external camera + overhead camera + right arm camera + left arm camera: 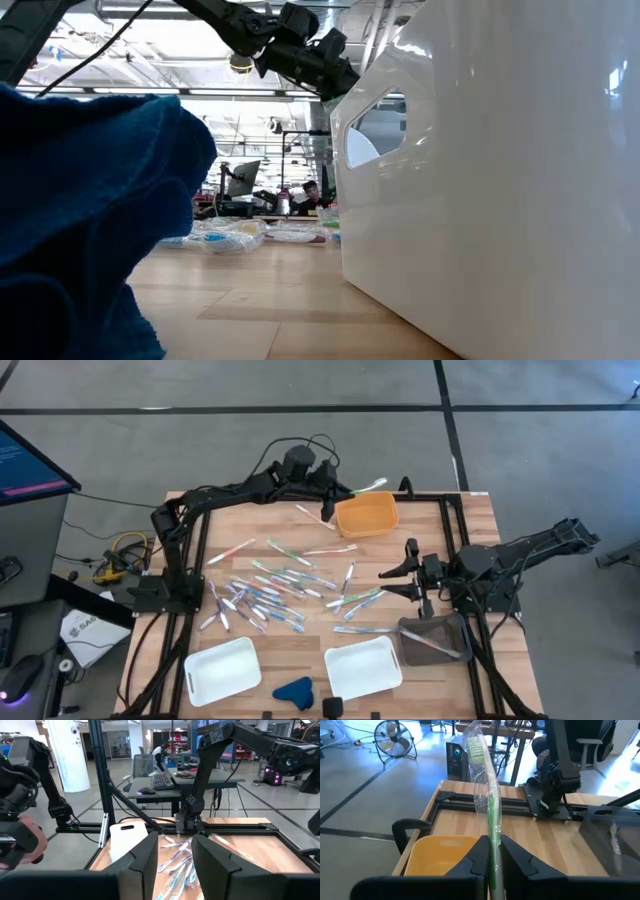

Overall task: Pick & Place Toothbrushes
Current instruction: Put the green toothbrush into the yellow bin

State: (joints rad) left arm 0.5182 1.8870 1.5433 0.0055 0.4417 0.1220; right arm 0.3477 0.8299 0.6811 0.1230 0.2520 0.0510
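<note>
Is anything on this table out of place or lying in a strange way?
Yes. The blue cloth lies crumpled at the table edge between the two white trays, right against the low camera, blocking much of its view. The toothbrushes lie scattered at all angles on the wood. The left gripper holds one wrapped toothbrush above the orange bin.

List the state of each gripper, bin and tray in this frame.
Left gripper: shut on a green toothbrush, raised over the orange bin.
Right gripper: jaws open, empty, above the table.
Orange bin: looks empty.
Dark bin: holds one toothbrush.
White trays: both empty.
Toothbrush pile: loose on the table.
</note>
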